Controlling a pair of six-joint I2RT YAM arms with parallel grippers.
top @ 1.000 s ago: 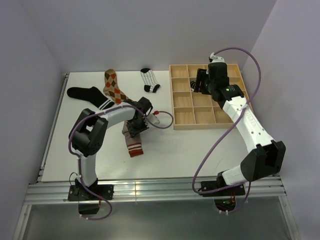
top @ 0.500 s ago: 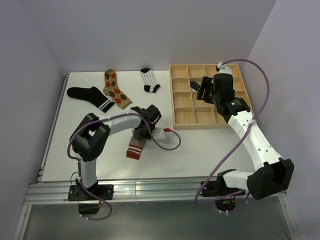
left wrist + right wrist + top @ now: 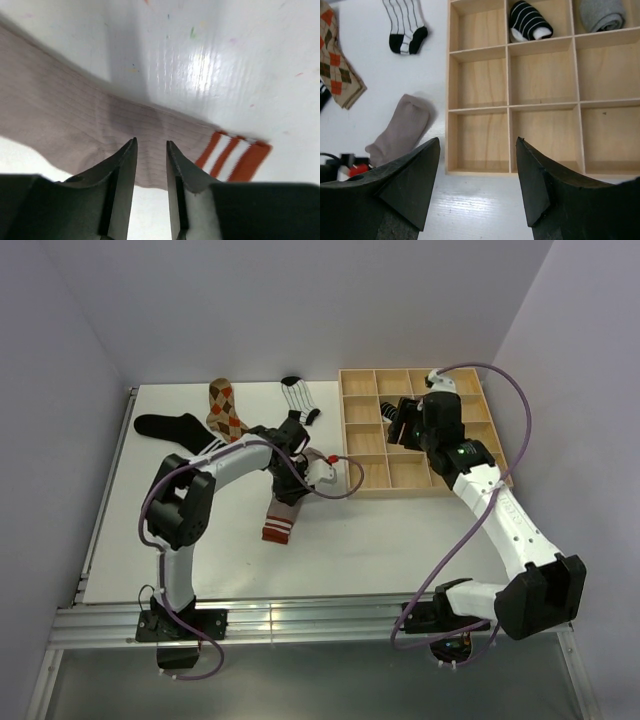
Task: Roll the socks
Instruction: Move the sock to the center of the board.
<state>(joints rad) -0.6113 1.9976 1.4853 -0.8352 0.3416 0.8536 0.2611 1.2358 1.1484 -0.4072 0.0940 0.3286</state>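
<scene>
Looking down from the top camera, a smooth white table stands in a corner of plain lavender walls, with a pale wooden grid tray at its far right. Three flat knit socks lie along the back: a black sock with white bands, a tan-orange argyle sock, and a white striped sock with a black toe. The taupe sock lies near the table's middle. Its long axis runs toward the near edge, with the orange-and-white cuff nearest the arms. The left gripper hangs over its middle. The right gripper is above the tray.

From the left wrist, the dark curved fingers stand a narrow gap apart with nothing pinched between them. Whether they touch the cloth I cannot tell. Below them the finely ribbed taupe sock stretches from upper left to its banded cuff at the right, on glossy white.

From the right wrist, the jaws are spread wide and hold nothing. The square compartments below are mostly bare wood. A rolled striped sock and a rolled grey sock sit in neighbouring compartments of the top row in this view. The taupe sock lies slantwise left of the tray.
</scene>
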